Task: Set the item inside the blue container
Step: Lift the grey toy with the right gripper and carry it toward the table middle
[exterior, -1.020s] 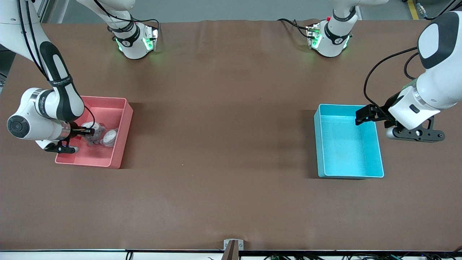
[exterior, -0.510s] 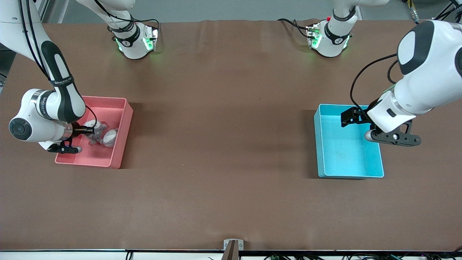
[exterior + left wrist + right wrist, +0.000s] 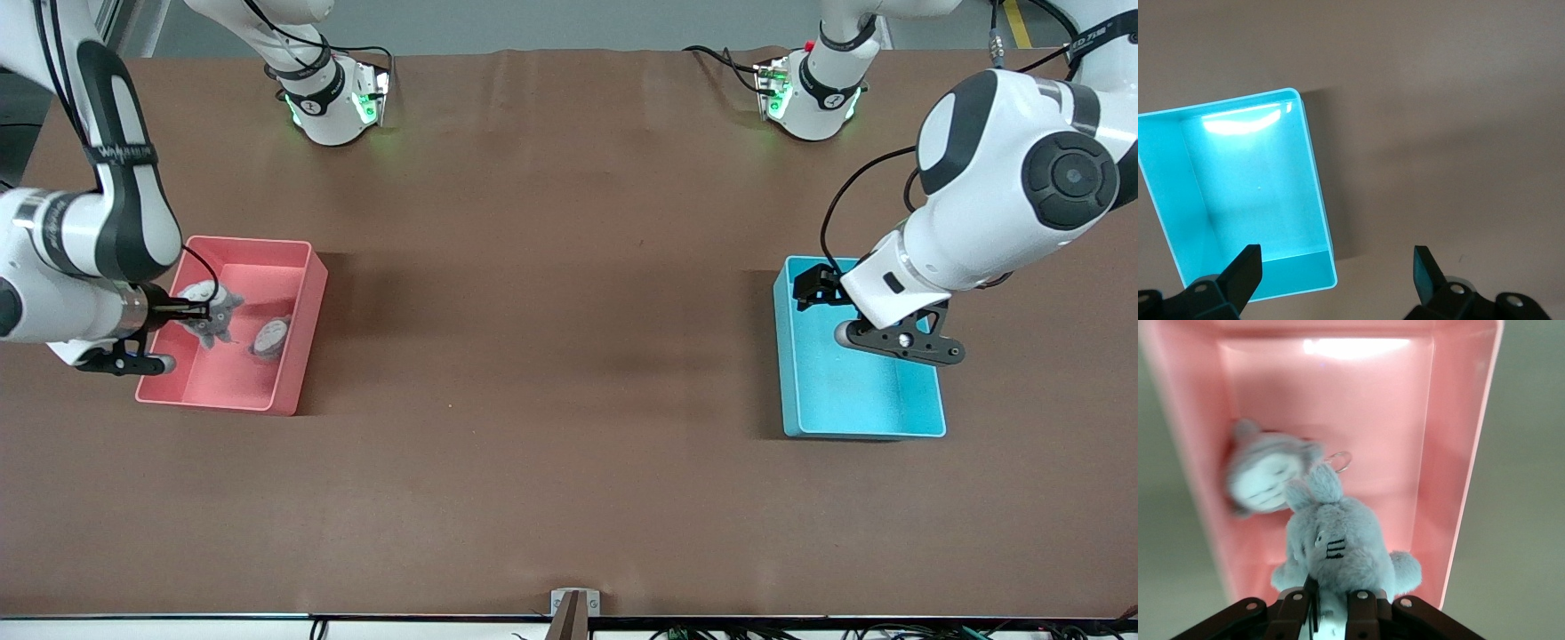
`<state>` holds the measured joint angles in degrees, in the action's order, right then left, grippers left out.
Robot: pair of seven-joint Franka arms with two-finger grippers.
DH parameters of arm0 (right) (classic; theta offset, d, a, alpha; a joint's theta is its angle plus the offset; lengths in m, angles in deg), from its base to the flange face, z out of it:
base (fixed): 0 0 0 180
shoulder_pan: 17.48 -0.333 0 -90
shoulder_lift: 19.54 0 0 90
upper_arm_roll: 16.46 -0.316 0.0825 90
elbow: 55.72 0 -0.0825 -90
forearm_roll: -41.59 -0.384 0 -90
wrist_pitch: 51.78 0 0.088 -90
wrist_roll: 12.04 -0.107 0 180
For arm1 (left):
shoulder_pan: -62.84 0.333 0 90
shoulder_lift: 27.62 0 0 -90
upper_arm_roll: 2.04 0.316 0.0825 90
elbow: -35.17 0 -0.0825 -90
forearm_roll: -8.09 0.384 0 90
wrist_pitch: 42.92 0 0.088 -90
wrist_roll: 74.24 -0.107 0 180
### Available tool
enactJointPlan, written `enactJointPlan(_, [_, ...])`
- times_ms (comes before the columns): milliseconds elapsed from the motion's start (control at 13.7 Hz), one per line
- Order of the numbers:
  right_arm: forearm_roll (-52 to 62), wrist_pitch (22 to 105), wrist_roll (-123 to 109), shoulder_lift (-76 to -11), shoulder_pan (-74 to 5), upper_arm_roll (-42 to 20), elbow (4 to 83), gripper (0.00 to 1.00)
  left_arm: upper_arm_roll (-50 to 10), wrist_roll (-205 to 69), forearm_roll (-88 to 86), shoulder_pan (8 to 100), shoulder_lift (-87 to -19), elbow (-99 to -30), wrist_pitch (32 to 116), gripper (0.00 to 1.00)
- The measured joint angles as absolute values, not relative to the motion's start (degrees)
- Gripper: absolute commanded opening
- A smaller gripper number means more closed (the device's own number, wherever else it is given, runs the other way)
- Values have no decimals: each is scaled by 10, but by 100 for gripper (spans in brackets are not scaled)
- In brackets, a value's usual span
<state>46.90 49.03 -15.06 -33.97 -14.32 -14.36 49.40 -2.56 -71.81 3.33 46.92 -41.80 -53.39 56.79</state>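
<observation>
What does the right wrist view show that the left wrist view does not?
Only the right wrist view shows the pink plastic bin, the right gripper shut on a grey plush toy, and a second grey plush toy lying in the bin. Only the left wrist view shows the empty light blue plastic bin and the open left gripper. Both show the brown table.

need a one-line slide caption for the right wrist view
Right hand shut on a grey plush toy over the pink bin; a second plush toy lies inside.
</observation>
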Motion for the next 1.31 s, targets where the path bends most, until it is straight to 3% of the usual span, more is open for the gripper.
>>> enactJointPlan(218, [443,438,-331,-300,-257,-149,465,1,-26,-718,33,459,-425,-534,572,100])
enactJointPlan(510, [353,452,-547,-309,-422,-153,412,1,-26,-718,33,445,-436,-534,578,100])
enactJointPlan(801, [316,580,-611,-376,-527,-152,390,2,-26,-718,33,436,-445,-534,582,100])
enactJointPlan(1311, [314,756,-614,-521,-621,-151,385,5,-27,-718,33,430,-447,-535,583,100])
